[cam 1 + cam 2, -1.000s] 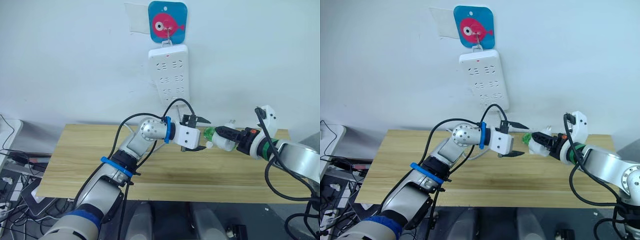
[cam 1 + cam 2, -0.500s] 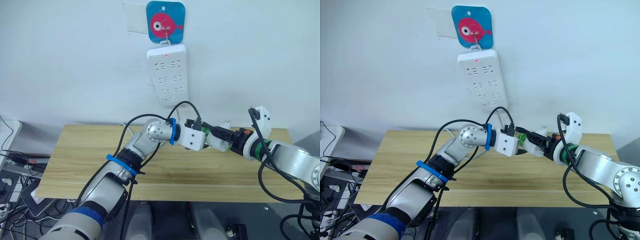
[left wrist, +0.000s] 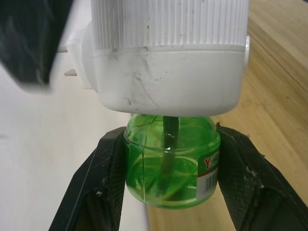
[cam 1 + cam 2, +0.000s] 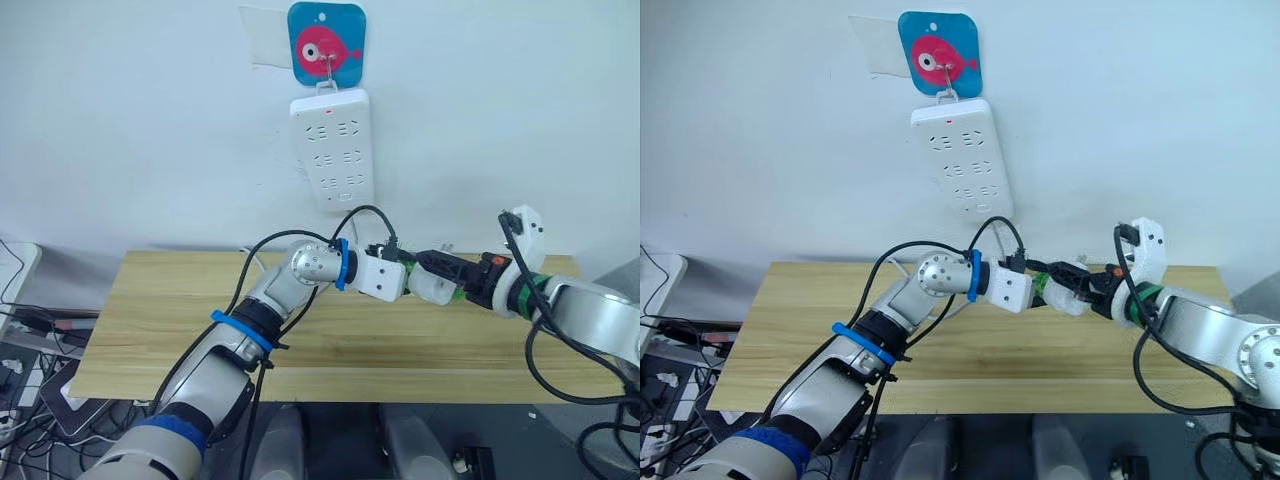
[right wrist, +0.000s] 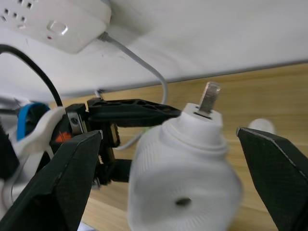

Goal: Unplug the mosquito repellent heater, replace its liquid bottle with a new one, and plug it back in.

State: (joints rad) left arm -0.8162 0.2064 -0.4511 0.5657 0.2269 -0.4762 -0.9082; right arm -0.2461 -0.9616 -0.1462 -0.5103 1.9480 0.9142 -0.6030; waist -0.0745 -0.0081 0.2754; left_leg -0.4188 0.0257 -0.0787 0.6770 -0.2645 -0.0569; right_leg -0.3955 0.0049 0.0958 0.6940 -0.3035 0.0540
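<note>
Unscrewing looks like the step in hand: the left tool (image 3: 168, 192) is clamped on the translucent green plastic liquid bottle (image 3: 169, 163), and should twist squarely about the neck while the right tool (image 4: 447, 272), once closed around the rounded white ribbed plastic mosquito repellent heater (image 5: 185, 180), holds firm. Both meet in mid-air above the pale wooden desk (image 4: 330, 345), below the glossy white wall power strip (image 4: 332, 148); the bottle is smooth and slippery.

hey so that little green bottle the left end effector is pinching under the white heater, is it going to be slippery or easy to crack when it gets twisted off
The green bottle looks like smooth, glossy, rounded plastic, so the black fingers could slip on it while turning. Its walls seem thin and translucent, so a hard squeeze might dent it rather than shatter it. It appears light, with liquid inside; keeping the mosquito repellent heater steady probably helps.
</note>
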